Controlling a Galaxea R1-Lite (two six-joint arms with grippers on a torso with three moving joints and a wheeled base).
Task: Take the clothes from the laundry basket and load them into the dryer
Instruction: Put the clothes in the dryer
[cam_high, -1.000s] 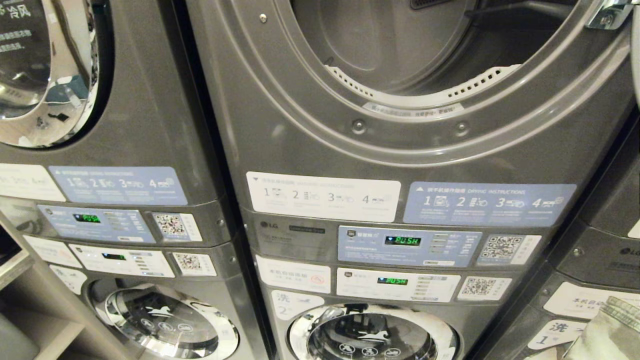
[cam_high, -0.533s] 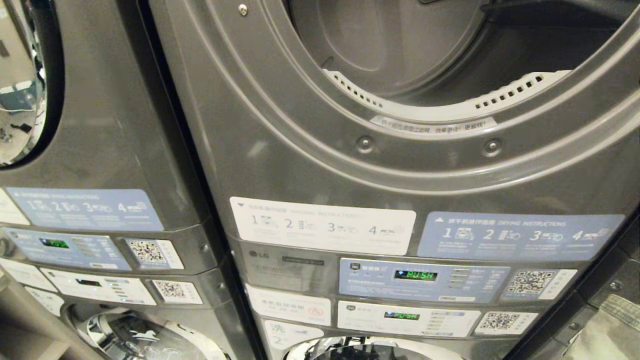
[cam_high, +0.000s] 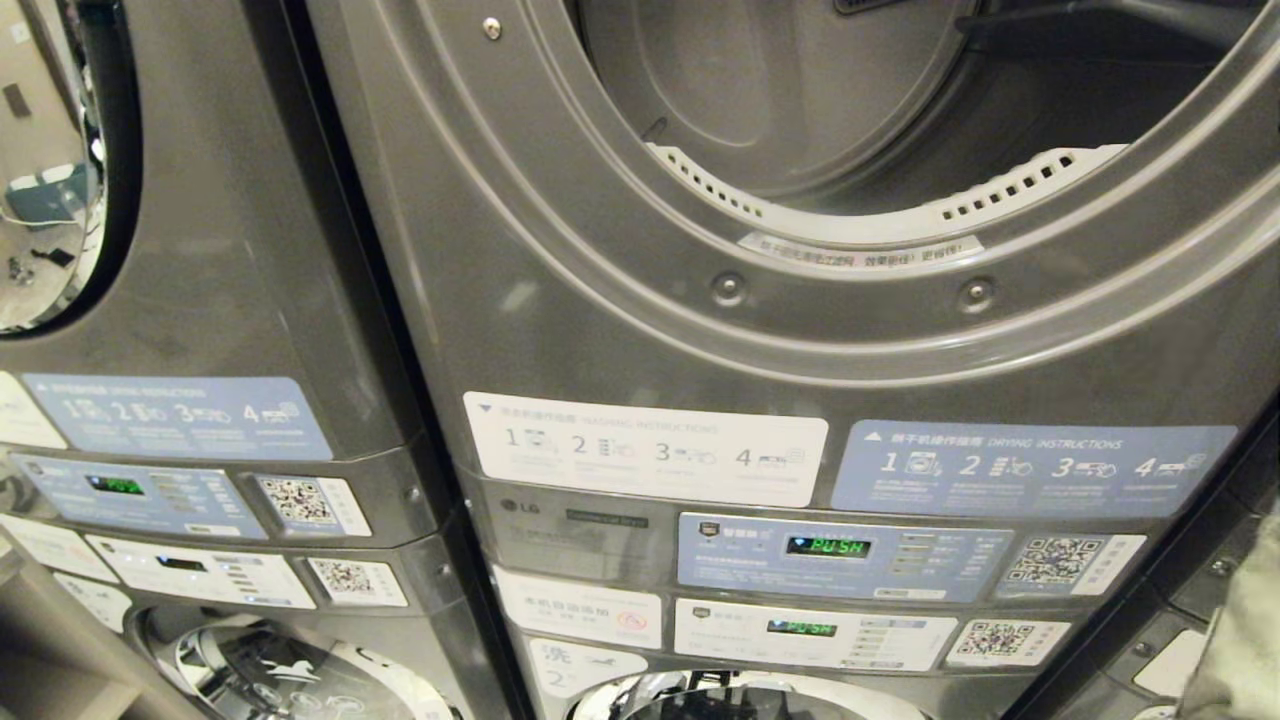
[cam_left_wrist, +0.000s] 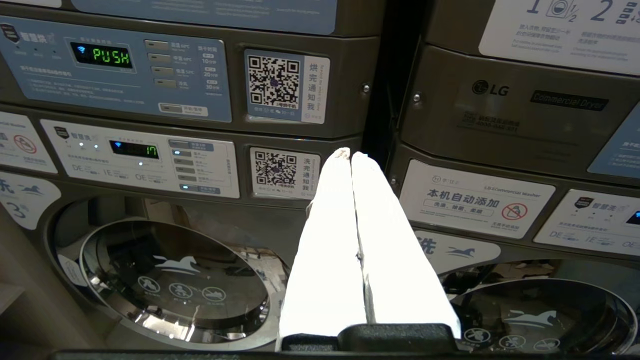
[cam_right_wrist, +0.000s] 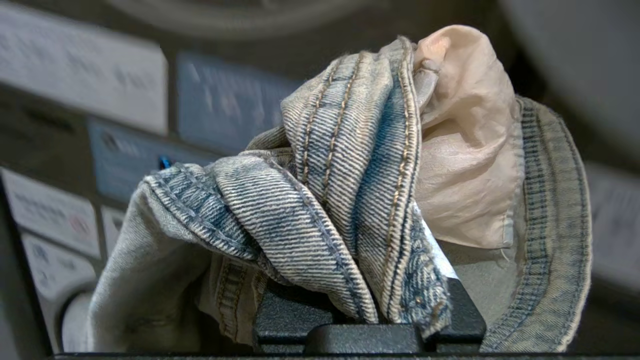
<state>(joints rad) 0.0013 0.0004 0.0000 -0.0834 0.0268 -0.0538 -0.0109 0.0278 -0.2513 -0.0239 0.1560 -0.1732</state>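
Observation:
The grey dryer (cam_high: 600, 250) fills the head view, its round opening (cam_high: 880, 100) uncovered and the drum dark inside. My right gripper (cam_right_wrist: 370, 165) is shut on a bunch of faded blue jeans (cam_right_wrist: 340, 190) with a pale pocket lining (cam_right_wrist: 465, 150); the cloth hides its fingertips. A fold of the same jeans (cam_high: 1240, 640) shows at the head view's lower right edge, below and to the right of the opening. My left gripper (cam_left_wrist: 350, 154) is shut and empty, parked low before the washers' control panels. The laundry basket is out of view.
Under the dryer sit its control panels (cam_high: 840, 550) and a washer door (cam_high: 740, 700). A second stacked machine with a closed chrome door (cam_high: 50, 170) stands on the left, a third (cam_high: 1200, 590) on the right. A wooden shelf (cam_high: 40, 660) is at lower left.
The whole head picture has shifted: the camera has come closer to the dryer front. The jeans at the lower right edge now reach higher in the picture.

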